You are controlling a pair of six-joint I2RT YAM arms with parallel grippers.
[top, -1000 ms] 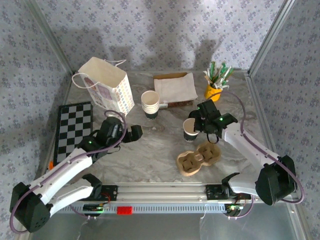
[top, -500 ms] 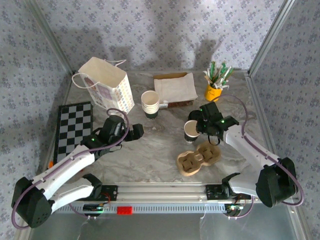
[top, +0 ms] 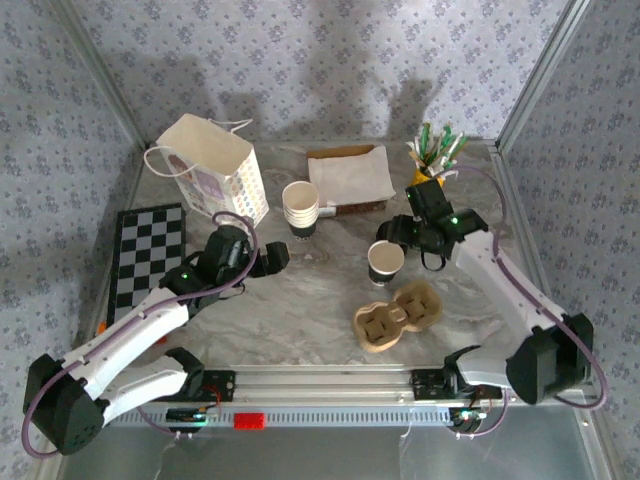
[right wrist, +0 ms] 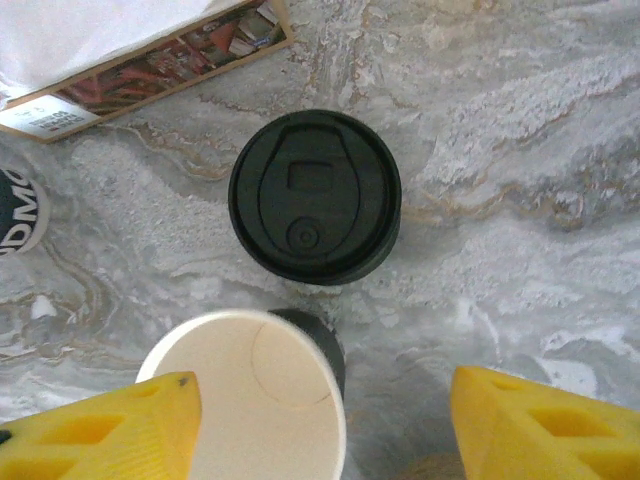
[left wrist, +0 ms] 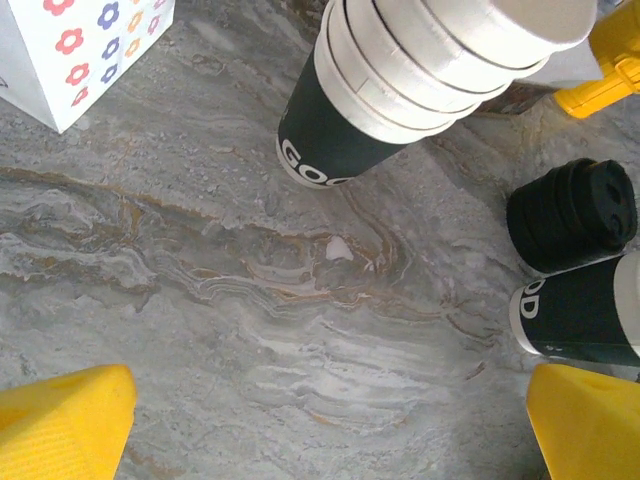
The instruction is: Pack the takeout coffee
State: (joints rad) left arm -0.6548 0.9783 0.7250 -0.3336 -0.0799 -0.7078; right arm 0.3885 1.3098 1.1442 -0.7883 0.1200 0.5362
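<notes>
Yellow fingers point(right wrist: 100, 430) of right gripper point(right wrist: 325, 385) spread wide, pinching nothing. Takeout coffee point(right wrist: 245, 400) stands upright and open-topped between them, close up to one finger (contact unclear) and well clear of the other. Black lid point(right wrist: 315, 197) just beyond the cup on marble table point(right wrist: 560, 150). Left gripper point(left wrist: 330, 415) spread wide, empty, over bare marble near stack of cups point(left wrist: 400, 80). Cardboard carrier point(top: 397, 315) near the coffee; paper bag point(top: 215, 175) well apart, far left.

One loose cup point(top: 385, 262), one stack point(top: 300, 208), one bag point(top: 215, 175)
</notes>
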